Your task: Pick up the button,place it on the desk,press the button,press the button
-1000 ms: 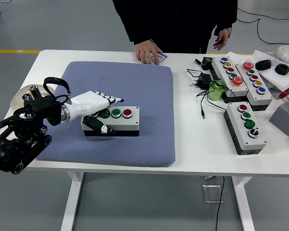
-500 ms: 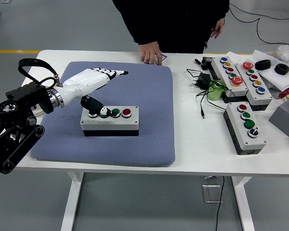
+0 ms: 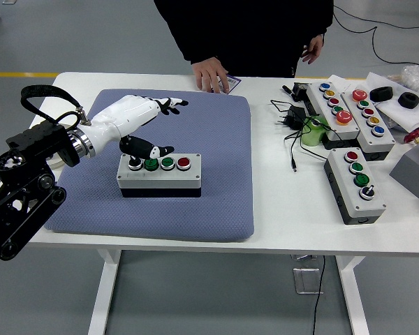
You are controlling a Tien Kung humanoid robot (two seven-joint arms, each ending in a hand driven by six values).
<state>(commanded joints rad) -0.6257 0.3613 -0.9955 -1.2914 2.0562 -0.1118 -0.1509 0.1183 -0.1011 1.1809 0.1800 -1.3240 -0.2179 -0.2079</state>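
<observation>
The white table (image 3: pixel 279 223) carries a blue-grey quilted mat (image 3: pixel 195 202) across its left half, with a grey button box (image 3: pixel 159 175) standing on the mat. On the bare right half lie a black power adapter (image 3: pixel 295 116) with its trailing cable, a green tape roll (image 3: pixel 313 130), and three more grey button boxes: one near the front (image 3: pixel 356 185) and two side by side farther back (image 3: pixel 333 105) (image 3: pixel 369 118). A person's hand (image 3: pixel 209 74) rests on the far edge.
</observation>
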